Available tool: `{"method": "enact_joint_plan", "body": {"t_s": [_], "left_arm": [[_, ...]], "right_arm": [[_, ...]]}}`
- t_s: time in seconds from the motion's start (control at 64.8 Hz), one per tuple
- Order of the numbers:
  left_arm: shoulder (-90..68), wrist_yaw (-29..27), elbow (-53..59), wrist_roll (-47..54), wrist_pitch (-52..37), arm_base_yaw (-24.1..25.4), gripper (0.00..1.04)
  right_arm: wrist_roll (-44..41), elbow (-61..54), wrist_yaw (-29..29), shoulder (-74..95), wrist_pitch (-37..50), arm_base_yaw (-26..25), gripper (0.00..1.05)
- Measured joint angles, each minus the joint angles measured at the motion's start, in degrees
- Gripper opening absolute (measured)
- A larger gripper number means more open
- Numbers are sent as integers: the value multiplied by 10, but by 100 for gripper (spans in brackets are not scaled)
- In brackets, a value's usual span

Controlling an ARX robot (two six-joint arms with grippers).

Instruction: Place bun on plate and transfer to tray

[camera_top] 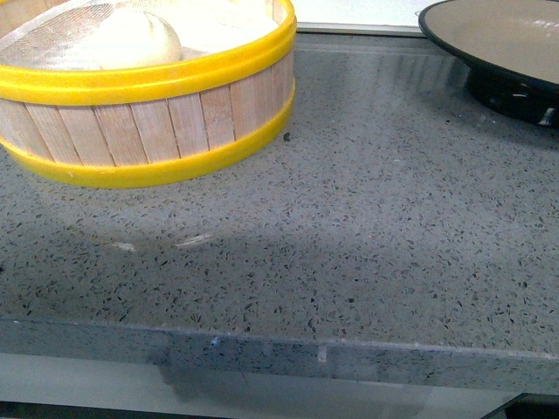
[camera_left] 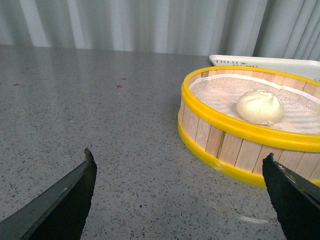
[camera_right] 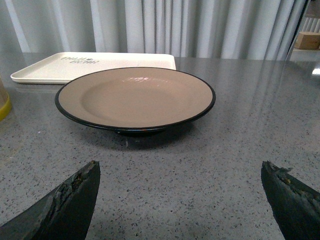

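Left wrist view: bun (camera_left: 259, 106) dome-up in steamer basket (camera_left: 225, 145); left gripper (camera_left: 179, 153) fingers spread; right gripper (camera_right: 180, 163) likewise.

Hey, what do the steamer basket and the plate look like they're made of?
Steamer basket: pale wooden slats with visible seams, glossy yellow hoops, probably plastic. Plate: glossy black rim, smooth tan inside with reflections; ceramic or melamine, hard to tell.

Front view looks down, close, on the counter (camera_top: 367, 227) — low wrist views share its steamer basket (camera_top: 157, 131) and plate (camera_top: 515, 35).
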State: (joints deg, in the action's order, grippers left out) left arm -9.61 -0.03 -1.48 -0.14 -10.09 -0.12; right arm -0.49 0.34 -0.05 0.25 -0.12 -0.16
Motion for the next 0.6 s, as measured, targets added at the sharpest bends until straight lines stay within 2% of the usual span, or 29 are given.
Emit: {"method": "enact_joint_plan", "body": {"t_s": [0.602], "left_arm": [[0,0,0,0,0,0,98]], "right_arm": [[0,0,0,0,0,0,96]]}}
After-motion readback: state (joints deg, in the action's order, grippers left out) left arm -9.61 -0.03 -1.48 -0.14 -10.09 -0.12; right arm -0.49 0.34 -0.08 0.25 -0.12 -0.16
